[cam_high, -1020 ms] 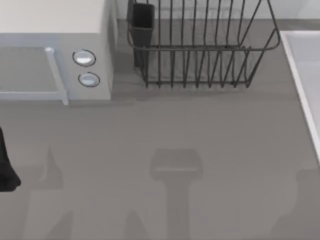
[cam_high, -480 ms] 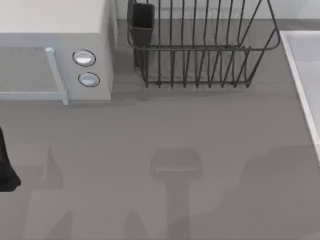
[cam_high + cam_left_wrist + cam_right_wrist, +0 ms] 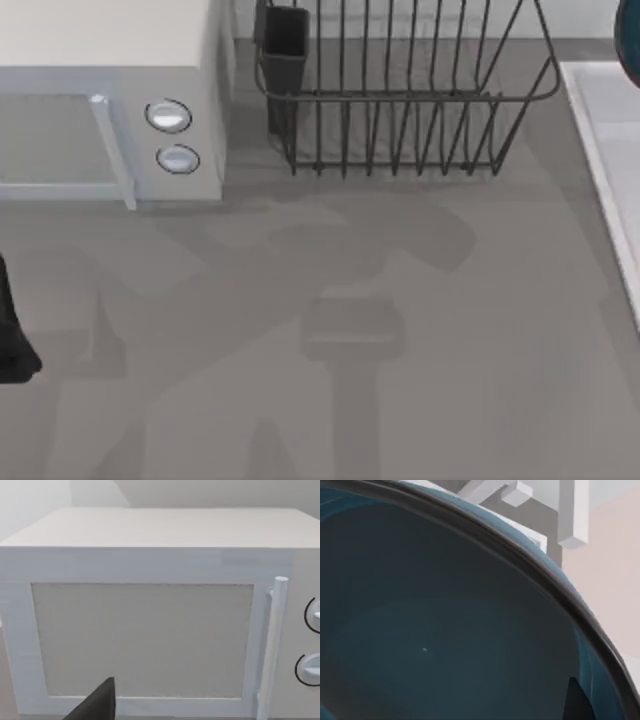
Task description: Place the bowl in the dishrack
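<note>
Close under my right wrist camera sits the blue bowl (image 3: 435, 630), its dark rim curving past, though I cannot tell how my right claw grips it. From above, its edge peeks in at the table's far right, beside the dishrack (image 3: 400, 100) (my left arm (image 3: 12, 330) idles low at the left edge). Swinging across too low could knock the bowl against the rack's flared rim or tines.

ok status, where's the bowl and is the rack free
Bowl close under right wrist camera, teal sliver at top view's right edge, not yet in dishrack. Left arm parked at left edge. Rack slots look free.
</note>
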Robot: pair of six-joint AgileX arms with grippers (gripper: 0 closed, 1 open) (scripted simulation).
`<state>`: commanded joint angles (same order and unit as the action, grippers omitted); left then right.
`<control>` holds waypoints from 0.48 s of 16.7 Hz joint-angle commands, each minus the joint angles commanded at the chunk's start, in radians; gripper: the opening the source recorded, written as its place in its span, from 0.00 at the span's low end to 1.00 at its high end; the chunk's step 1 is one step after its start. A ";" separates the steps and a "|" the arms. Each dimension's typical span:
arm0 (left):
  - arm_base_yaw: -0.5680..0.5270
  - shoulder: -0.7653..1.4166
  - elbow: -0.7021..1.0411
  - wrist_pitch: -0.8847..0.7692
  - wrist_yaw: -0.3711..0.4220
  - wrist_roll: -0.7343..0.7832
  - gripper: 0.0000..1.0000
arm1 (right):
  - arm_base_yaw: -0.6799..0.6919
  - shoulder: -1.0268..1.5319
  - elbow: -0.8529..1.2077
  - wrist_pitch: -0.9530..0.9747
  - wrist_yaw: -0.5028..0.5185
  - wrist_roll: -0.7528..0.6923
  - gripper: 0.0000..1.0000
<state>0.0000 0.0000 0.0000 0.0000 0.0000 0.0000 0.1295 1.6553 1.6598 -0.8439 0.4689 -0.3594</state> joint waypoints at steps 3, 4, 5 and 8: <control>0.000 0.000 0.000 0.000 0.000 0.000 1.00 | 0.310 -0.055 -0.064 0.258 0.183 0.124 0.00; 0.000 0.000 0.000 0.000 0.000 0.000 1.00 | 0.408 -0.076 -0.085 0.343 0.243 0.165 0.00; 0.000 0.000 0.000 0.000 0.000 0.000 1.00 | 0.500 -0.097 -0.106 0.425 0.300 0.204 0.00; 0.000 0.000 0.000 0.000 0.000 0.000 1.00 | 0.729 -0.156 -0.164 0.641 0.452 0.304 0.00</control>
<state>0.0000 0.0000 0.0000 0.0000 0.0000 0.0000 0.8582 1.4996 1.4962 -0.2024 0.9214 -0.0551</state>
